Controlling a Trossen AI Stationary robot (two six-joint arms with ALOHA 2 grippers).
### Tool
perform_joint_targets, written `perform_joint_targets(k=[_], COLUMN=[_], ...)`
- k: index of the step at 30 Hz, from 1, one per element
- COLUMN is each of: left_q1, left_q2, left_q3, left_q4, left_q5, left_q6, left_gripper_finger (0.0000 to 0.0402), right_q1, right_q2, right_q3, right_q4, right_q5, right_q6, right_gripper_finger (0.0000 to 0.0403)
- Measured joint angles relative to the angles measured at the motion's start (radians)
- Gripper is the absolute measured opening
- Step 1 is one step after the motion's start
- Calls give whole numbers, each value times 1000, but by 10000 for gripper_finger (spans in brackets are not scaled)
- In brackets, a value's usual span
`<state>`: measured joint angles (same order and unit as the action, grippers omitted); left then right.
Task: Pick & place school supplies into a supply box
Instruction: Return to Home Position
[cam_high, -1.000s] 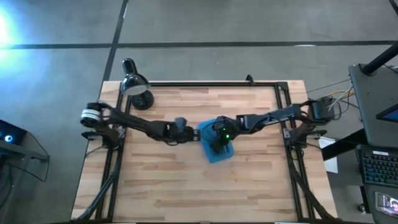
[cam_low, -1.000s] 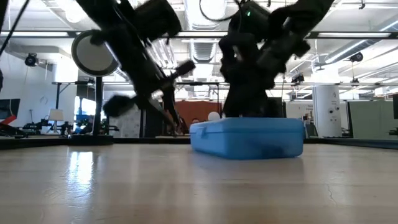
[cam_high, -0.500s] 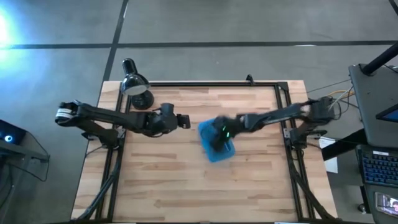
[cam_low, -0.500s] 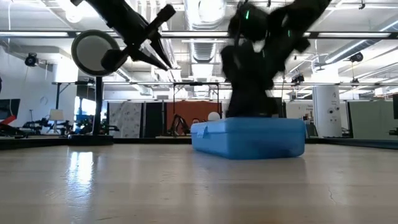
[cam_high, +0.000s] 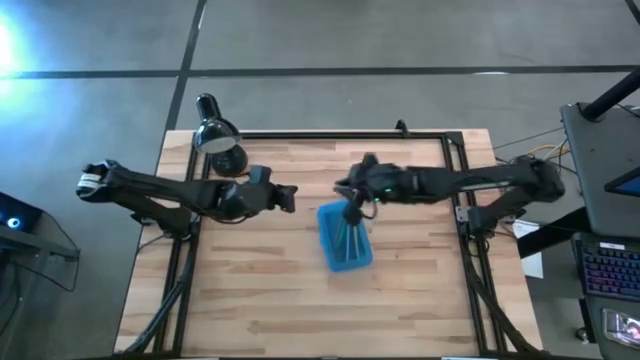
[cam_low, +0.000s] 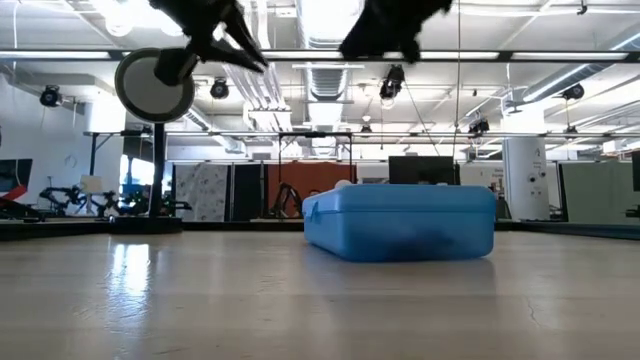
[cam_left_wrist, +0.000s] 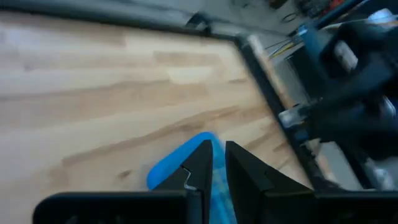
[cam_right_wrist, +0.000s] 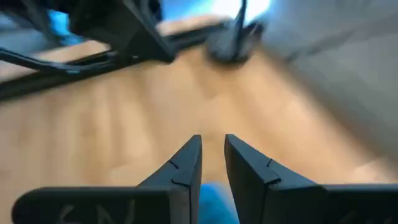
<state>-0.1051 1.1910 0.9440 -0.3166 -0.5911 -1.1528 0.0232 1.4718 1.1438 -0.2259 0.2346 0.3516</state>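
Jaws on the left arm (cam_high: 232, 196) are drawn nearly together with only a narrow slit between them, and nothing is held. Jaws on the right arm (cam_high: 440, 183) stand the same way, close together and empty.

Left arm: reaches in from the left edge of the high view, its tip left of centre, apart from the box (cam_high: 348, 252). In the low view it sits at the upper left, high off the counter (cam_high: 290, 300).

Right arm: reaches in from the right edge, its tip over the upper end of the box in the high view. The low view shows it raised well clear of the lid.

Box: blue, lying flat on the counter near the centre of the high view, lid down. Thin greenish and dark pens (cam_high: 347, 236) show through the lid, lying lengthwise. Individual items cannot be told apart.

Black lamp (cam_high: 216, 137): stands at the upper left corner of the counter.
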Motion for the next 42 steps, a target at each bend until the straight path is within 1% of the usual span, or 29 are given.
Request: perform_joint_targets(k=[2,3,4,6,9,11,12,14,16,17,19,20,21,23,24,26,28,29,30,31,34,37,39,41,42], left_q1=[-15,-27,-36,-50,-61,-70,-77,-87,-88,-86,-86,-85,-84,-74,-66,-51,-30,-11,17,54,176,280,340,386,401], left_q2=[-31,-48,-65,-102,-156,-187,-195,-212,-228,-237,-255,-262,-263,-243,-219,-153,-102,-91,-92,-105,-158,-230,-286,-341,-370], left_q3=[0,0,0,0,0,0,0,0,-2,-6,-33,-64,-107,-232,-302,-435,-526,-557,-580,-600,-649,-690,-722,-747,-761], left_q4=[13,5,5,-29,-79,-93,-87,-88,-72,-46,56,146,270,597,776,1107,1347,1428,1472,1476,1387,1363,1359,1340,1321], left_q5=[-29,-44,-62,-99,-90,-64,-63,-58,-54,-54,-38,-7,35,153,224,347,406,420,430,457,592,728,805,851,856], left_q6=[43,68,91,118,106,60,70,170,217,248,331,378,423,499,533,582,597,598,596,592,538,515,510,500,496], left_gripper_finger=[28,28,28,28,28,28,28,28,28,28,28,28,28,28,28,28,28,28,28,28,28,28,28,28,28], right_q1=[9,13,17,18,17,24,28,45,75,95,145,172,203,265,295,337,345,337,321,303,269,266,265,265,265], right_q2=[-65,-98,-133,-209,-311,-372,-408,-490,-561,-593,-659,-688,-719,-787,-818,-866,-886,-909,-947,-991,-1150,-1302,-1394,-1471,-1472], right_q3=[24,38,53,78,90,90,90,90,89,86,68,48,16,-87,-154,-306,-431,-468,-484,-484,-495,-532,-573,-630,-657], right_q4=[-32,-49,-74,-148,-320,-406,-432,-490,-574,-610,-651,-652,-640,-569,-502,-305,-127,-96,-102,-116,-251,-292,-294,-295,-300], right_q5=[108,153,199,288,405,427,426,417,396,381,346,334,326,325,329,331,301,281,281,288,295,280,300,312,317], right_q6=[-153,-193,-202,-169,-91,-26,7,45,46,47,78,103,125,159,178,194,165,148,142,142,169,158,157,162,176], right_gripper_finger=[64,63,64,63,63,63,63,63,63,63,63,63,63,63,63,63,63,63,63,63,63,63,63,63,63])
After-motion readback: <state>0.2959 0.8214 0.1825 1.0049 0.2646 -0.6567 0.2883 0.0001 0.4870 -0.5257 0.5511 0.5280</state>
